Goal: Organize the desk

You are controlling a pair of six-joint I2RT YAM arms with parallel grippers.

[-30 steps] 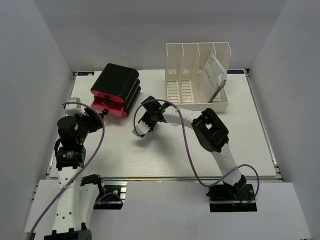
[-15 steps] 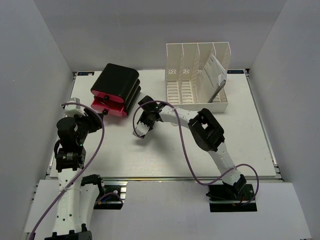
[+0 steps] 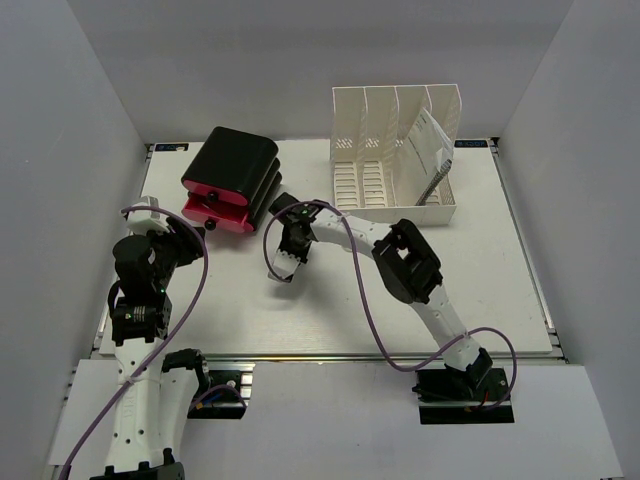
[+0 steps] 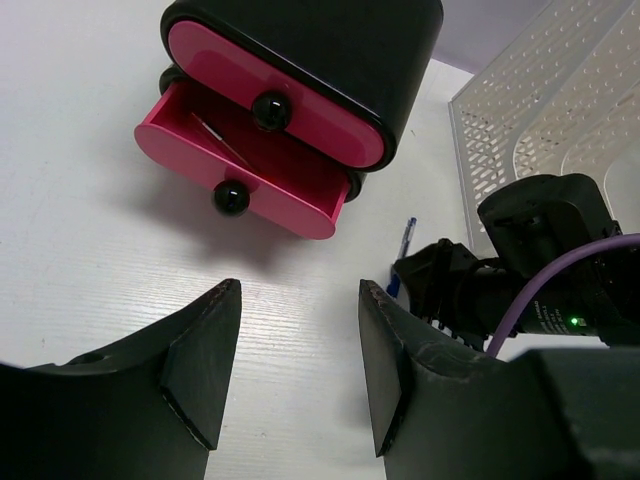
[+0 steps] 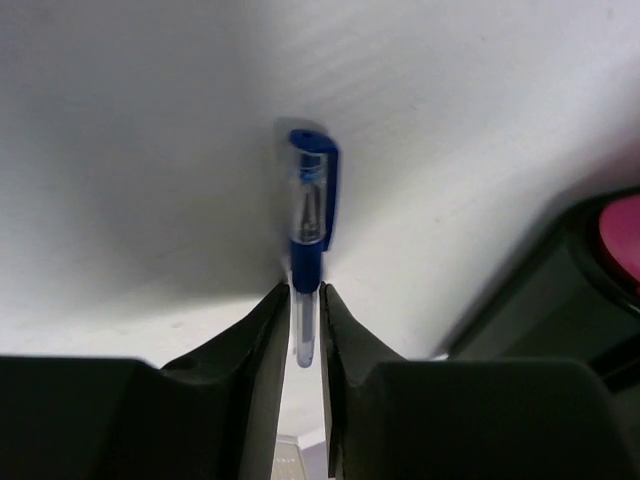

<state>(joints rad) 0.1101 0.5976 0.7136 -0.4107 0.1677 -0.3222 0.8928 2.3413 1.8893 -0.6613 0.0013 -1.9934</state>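
The right gripper has its jaws drawn narrow on the clear barrel of a blue pen, which lies on the white desk just beside the black drawer unit. The unit's lower pink drawer stands pulled out. The left gripper hangs open and empty, facing that drawer. A white file rack sits at the desk's far edge.

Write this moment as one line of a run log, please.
right pincer: closing on blue pen lying on desk | left pincer: open, empty, facing drawer unit | lower pink drawer: open
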